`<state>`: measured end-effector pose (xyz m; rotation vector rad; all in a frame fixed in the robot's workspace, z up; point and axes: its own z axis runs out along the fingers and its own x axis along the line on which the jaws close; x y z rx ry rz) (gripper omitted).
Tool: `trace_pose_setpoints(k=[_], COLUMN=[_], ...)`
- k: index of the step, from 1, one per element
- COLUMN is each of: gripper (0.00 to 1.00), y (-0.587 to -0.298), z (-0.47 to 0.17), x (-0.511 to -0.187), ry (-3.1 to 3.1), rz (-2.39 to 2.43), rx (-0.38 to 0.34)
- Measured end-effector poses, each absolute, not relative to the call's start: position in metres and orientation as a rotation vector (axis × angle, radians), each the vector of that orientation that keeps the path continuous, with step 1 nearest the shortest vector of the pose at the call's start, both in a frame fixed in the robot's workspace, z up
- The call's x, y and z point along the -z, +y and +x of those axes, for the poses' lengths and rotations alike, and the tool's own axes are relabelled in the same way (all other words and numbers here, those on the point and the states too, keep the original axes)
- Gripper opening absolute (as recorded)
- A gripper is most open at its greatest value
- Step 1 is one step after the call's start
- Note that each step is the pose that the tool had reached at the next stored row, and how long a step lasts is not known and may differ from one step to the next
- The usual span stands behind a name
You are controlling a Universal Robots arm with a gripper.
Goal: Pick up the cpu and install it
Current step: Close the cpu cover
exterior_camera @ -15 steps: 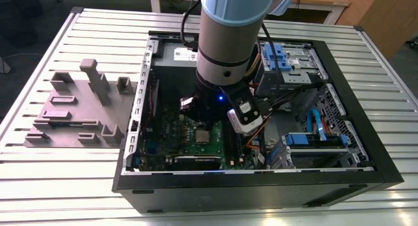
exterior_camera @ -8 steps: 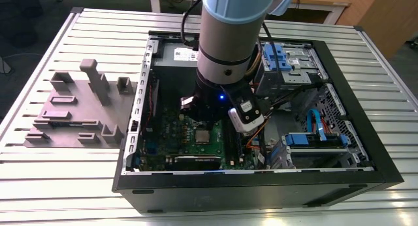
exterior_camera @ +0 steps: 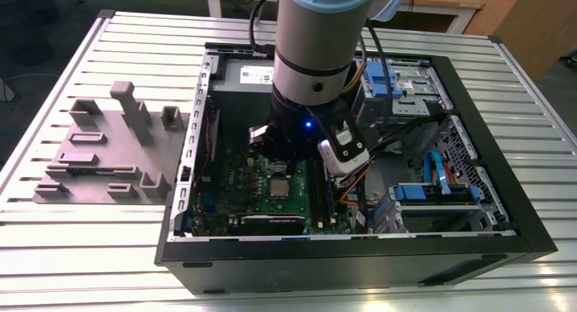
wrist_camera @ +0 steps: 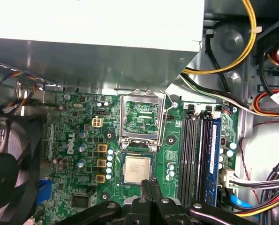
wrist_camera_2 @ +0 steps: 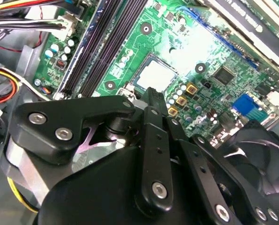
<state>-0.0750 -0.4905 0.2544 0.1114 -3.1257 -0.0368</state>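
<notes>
Cpu [wrist_camera: 137, 169] seated flat in socket on green motherboard [wrist_camera: 78, 140], silver top up; also seen in exterior view [exterior_camera: 278, 188] and second wrist view [wrist_camera_2: 154, 76]. Socket frame [wrist_camera: 141, 117] hinged open, standing just beside cpu. End effector [wrist_camera: 148, 183] poised just above cpu edge, fingers pressed together, nothing pinched. Motherboard housed in open computer case [exterior_camera: 469, 102] lying on slatted bench [exterior_camera: 90, 244]. Grey fixture block [exterior_camera: 99, 157] on bench at exterior view's left.

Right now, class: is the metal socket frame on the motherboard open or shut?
Open: the socket frame is flipped back in the first wrist view, leaving the cpu uncovered beside it.
</notes>
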Motion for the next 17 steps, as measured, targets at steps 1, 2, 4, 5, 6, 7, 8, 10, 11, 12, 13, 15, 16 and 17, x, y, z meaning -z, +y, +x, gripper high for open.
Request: trace_pose_setpoints(k=[1,2,4,5,6,7,8,10,11,12,13,15,16,17], gripper=[0.1,0.1,0.1,0.1,0.1,0.1,0.1,0.1,0.1,0.1,0.1,0.1,0.1,0.1], y=[-0.4905,-0.4906,-0.4905,-0.4905,-0.4905,-0.4905,-0.4905,-0.4905,-0.4905,-0.4905,-0.4905,-0.4905,-0.4905,-0.4905], z=[-0.075,-0.0751,-0.0751,-0.0751,-0.0751,-0.0751,-0.0751,-0.0751,-0.0751,-0.075,-0.075,-0.0751,-0.0751,-0.0751], x=[-0.2544,-0.2545,-0.2545,-0.2545,-0.2545,-0.2545,-0.2545,-0.2545,-0.2544,-0.2544,-0.2544,-0.2543,-0.2543,-0.2543], ry=[-3.125,-3.124,-3.12,-3.118,-3.115,-3.112,-3.109,-3.102,-3.098,-3.094,-3.09,-3.08,-3.075,-3.07], rz=[0.134,0.163,0.219,0.247,0.275,0.303,0.334,0.39,0.418,0.445,0.473,0.53,0.558,0.585], rx=[0.037,0.036,0.036,0.035,0.035,0.035,0.035,0.034,0.034,0.034,0.034,0.033,0.033,0.033])
